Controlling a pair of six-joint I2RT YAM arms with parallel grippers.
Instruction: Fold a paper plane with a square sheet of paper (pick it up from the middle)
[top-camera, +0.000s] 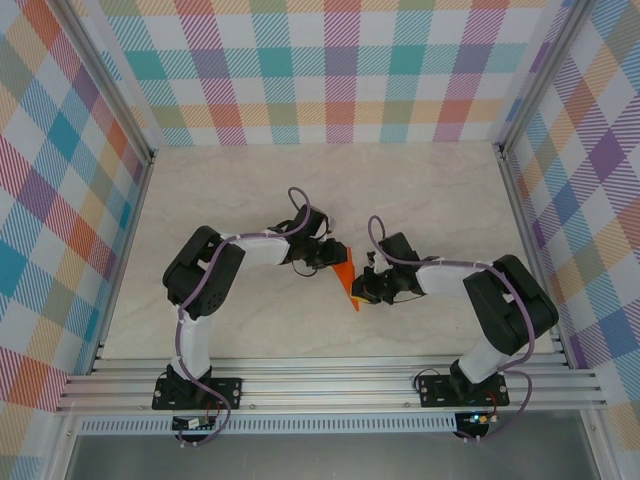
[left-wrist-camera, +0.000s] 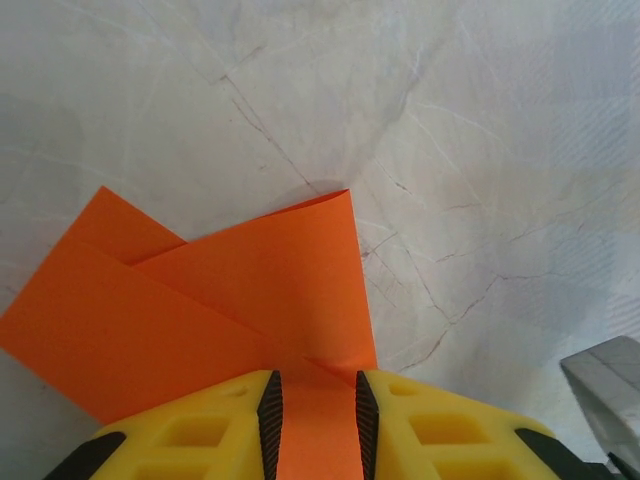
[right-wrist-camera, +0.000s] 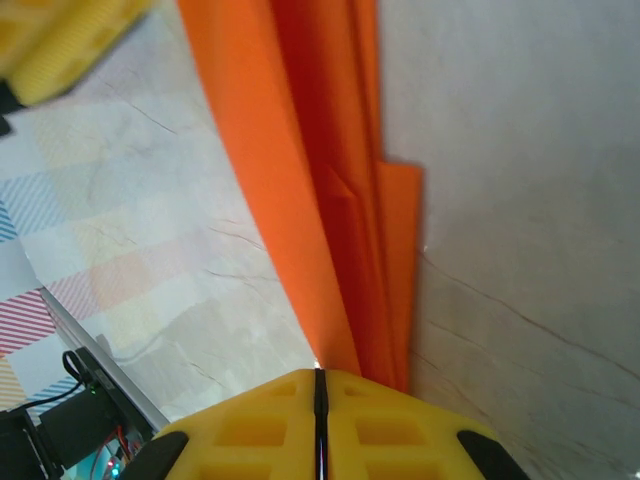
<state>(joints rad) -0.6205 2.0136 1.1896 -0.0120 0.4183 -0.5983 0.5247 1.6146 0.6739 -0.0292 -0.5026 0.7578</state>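
The square sheet of paper (top-camera: 346, 278) is bright orange and folded into a narrow layered shape, standing up off the table between both grippers. In the left wrist view the paper (left-wrist-camera: 230, 290) shows overlapping diagonal flaps, and a strip of it runs between the yellow fingers of my left gripper (left-wrist-camera: 313, 385). Those jaws stand apart, one on each side of that strip. My left gripper (top-camera: 330, 258) is at the paper's upper left. My right gripper (top-camera: 368, 285) meets it from the lower right. In the right wrist view my right gripper (right-wrist-camera: 320, 375) is shut, and the paper's (right-wrist-camera: 330, 200) layers fan out from its tip.
The pale marbled table (top-camera: 420, 190) is enclosed by checked walls (top-camera: 340, 70) at the back and on both sides. An aluminium rail (top-camera: 330, 385) carrying the arm bases runs along the near edge. The left gripper's yellow finger (right-wrist-camera: 60, 40) shows in the right wrist view.
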